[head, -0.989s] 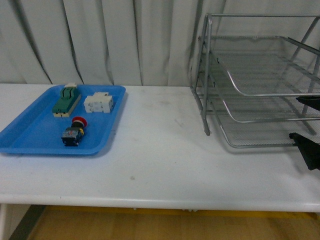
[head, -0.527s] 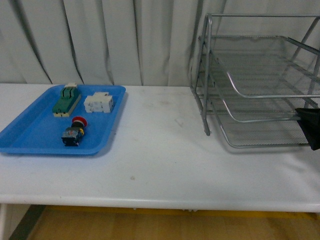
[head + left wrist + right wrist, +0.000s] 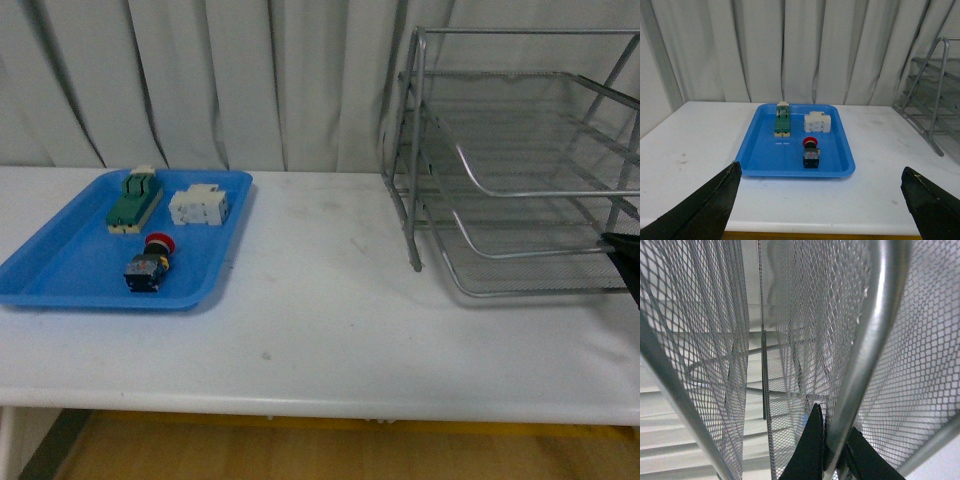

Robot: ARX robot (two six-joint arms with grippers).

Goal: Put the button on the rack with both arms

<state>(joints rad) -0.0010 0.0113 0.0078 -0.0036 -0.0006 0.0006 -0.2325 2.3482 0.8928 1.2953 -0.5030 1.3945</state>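
Observation:
The button, red cap on a dark body, lies in the blue tray at the table's left; it also shows in the left wrist view. The silver wire rack stands at the right. My right gripper shows only as a black tip at the frame's right edge, against the rack's front. In the right wrist view it is shut on a tube of the rack. My left gripper is open and empty, well short of the tray, with both fingers apart.
A green-and-cream switch block and a white terminal block lie in the tray behind the button. White curtains hang behind the table. The rack's left leg stands on the white tabletop.
My right gripper has closed from open jaws beside the rack's lower tiers onto the rack's front tube. The rack's front rims have shifted slightly right. The tray's things have not moved.

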